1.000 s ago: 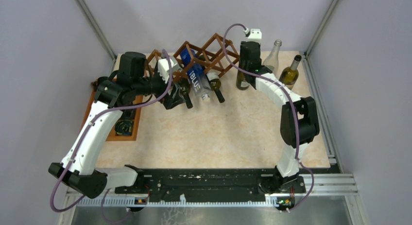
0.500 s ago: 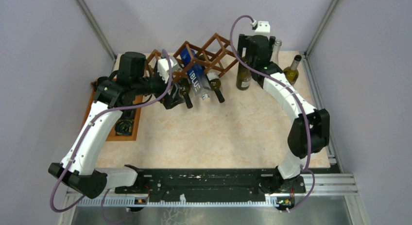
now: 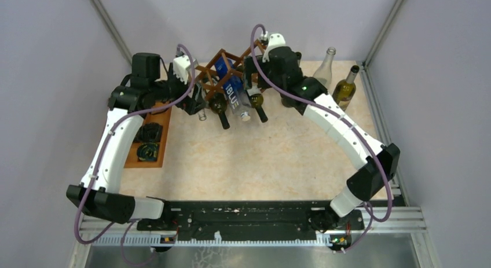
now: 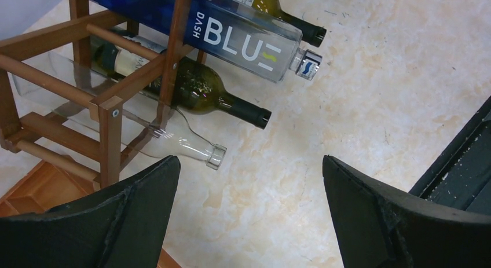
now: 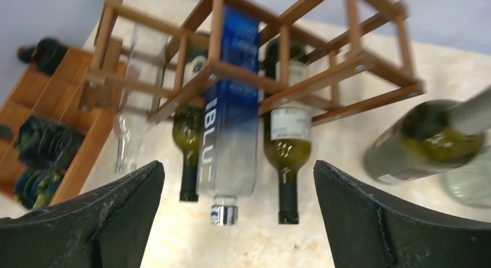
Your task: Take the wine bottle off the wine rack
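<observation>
**Plainly empty: both grippers wide open at a loaded rack**

Four bottles lie in the reddish-brown wooden lattice wine rack (image 3: 220,55) at the far side of the beige marbled table (image 3: 260,158). Each rests in a diamond cell with its neck jutting toward the near side, which leaves the necks free to be gripped and drawn out. From left to right they are an empty clear glass bottle (image 4: 179,142); a dark green bottle (image 4: 202,91) with a black top; a tall clear bottle with a blue label (image 4: 243,39); and a green bottle with a pale paper label (image 5: 286,140).

The left gripper (image 4: 249,216) hangs by the rack's left end, jaws spread as wide as they go with nothing between them, looking onto the clear and dark green necks. The right gripper (image 5: 237,216) hovers over the rack's middle, likewise wide open and empty, framing the blue-labelled bottle. Neither touches a bottle or the rack; which bottle either is lining up on cannot be told.

Right of the rack an upright clear bottle (image 3: 325,68) and an upright olive-green bottle (image 3: 346,85) stand on the table. A flat orange-brown compartment tray (image 3: 165,120) lies at the left, holding dark rolled items too small to identify.

From above, the right arm covers the rack's right end. The bottles' far ends sit behind the sticks, and the right wrist view is blurred, most of all at its right edge.
</observation>
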### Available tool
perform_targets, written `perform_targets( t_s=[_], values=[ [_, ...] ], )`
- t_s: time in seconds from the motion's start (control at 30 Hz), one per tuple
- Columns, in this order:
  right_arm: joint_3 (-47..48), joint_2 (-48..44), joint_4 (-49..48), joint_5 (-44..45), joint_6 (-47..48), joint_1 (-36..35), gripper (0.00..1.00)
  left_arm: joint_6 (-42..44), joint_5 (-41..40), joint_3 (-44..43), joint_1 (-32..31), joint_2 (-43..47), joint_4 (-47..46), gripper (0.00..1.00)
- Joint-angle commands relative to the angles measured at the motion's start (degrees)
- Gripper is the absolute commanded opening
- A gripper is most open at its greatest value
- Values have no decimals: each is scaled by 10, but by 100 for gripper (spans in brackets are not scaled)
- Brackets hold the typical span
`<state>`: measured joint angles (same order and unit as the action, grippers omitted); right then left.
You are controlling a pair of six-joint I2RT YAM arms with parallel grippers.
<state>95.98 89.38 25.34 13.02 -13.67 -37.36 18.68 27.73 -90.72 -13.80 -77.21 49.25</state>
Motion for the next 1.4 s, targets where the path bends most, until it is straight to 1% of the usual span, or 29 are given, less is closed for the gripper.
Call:
perform_targets(
  t_s=[0.0, 0.07, 0.13, 0.33, 0.43, 0.83, 1.03, 1.27, 1.37],
  values=[
    [-10, 34, 34, -120, -34, 1, 99, -1, 18, 17, 3, 13, -14, 99],
    [-10, 56, 32, -128, -34, 0, 99, 0, 20, 25, 3, 20, -17, 99],
    [-9, 77, 21, -156, -34, 0, 99, 1, 22, 35, 3, 27, -19, 99],
    [34, 159, 25, -198, -40, 3, 99, 7, 31, 52, 3, 50, -22, 99],
    [47, 186, 25, -220, -55, 16, 99, 13, 34, 60, 3, 61, -23, 99],
    [42, 238, -27, -315, -101, 52, 99, 11, 54, 71, 3, 66, -31, 99],
    [43, 267, -49, -344, -122, 58, 99, 11, 58, 71, 3, 68, -31, 99],
    [61, 295, -84, -393, -162, 70, 84, 8, 65, 70, 3, 72, -30, 99],
    [67, 301, -90, -400, -172, 71, 79, 8, 65, 69, 3, 73, -31, 99]
  ],
)
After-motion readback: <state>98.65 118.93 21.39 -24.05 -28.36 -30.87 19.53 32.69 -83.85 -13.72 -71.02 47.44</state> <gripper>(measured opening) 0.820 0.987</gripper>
